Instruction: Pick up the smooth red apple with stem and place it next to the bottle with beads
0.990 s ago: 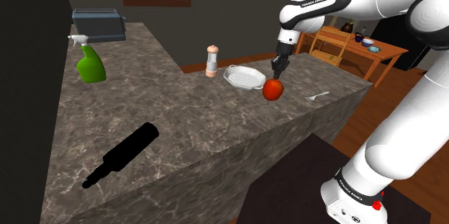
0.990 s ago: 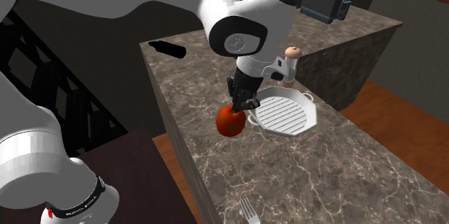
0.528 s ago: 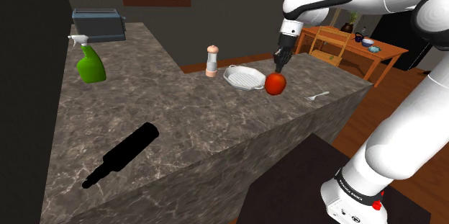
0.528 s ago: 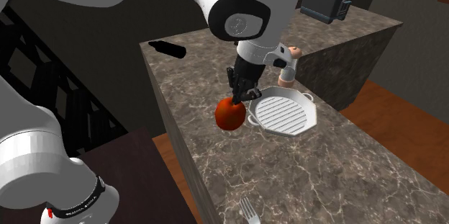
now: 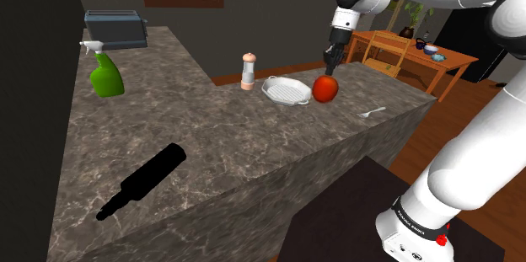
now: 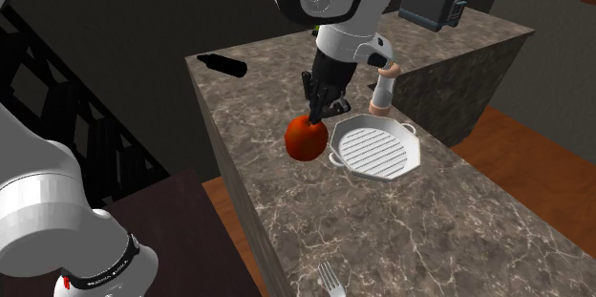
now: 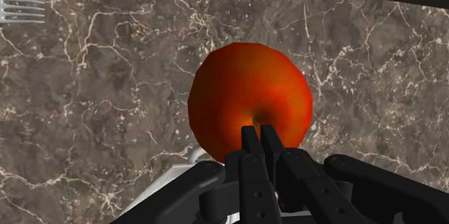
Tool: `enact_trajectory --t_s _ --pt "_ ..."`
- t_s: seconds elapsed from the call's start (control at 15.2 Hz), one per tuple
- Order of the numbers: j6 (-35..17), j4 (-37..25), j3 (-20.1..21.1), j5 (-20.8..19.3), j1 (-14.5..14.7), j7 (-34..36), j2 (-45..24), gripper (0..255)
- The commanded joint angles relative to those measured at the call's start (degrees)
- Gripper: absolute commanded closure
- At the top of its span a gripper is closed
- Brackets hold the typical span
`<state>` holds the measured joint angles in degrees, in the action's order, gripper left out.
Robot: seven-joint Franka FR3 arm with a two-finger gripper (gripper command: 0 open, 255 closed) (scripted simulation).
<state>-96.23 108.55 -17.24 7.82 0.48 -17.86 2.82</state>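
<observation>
The red apple (image 5: 325, 88) hangs in the air above the marble counter (image 5: 211, 142), just beside the white grill pan (image 5: 286, 90). My gripper (image 5: 330, 70) is shut on the stem at the apple's top. In the wrist view the black fingers (image 7: 251, 143) meet over the stem pit of the apple (image 7: 248, 100). From the second exterior view, the apple (image 6: 306, 138) dangles below the gripper (image 6: 315, 116) near the counter's edge. The small bottle with a tan top (image 5: 248, 72) (image 6: 383, 90) stands upright past the pan.
A fork (image 5: 372, 113) (image 6: 330, 280) lies near the counter's end. A black bottle (image 5: 143, 180) lies on its side, a green spray bottle (image 5: 105, 71) and a toaster (image 5: 115, 28) stand further along. The pan (image 6: 379, 152) sits between apple and small bottle.
The gripper has risen with the apple held by its stem, lifting it higher above the counter. Nothing else has moved.
</observation>
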Motion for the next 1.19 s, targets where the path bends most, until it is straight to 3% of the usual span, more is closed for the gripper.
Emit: enact_trajectory --t_s 0.0,0.79,1.12 --pt "1.48 -1.42 -0.01 -0.04 -0.01 0.19 0.06 255" --pt "10.57 -11.02 -0.13 0.05 -0.08 1.23 -0.41 255" --pt "8.68 -6.84 3.76 0.53 3.23 8.33 3.07 255"
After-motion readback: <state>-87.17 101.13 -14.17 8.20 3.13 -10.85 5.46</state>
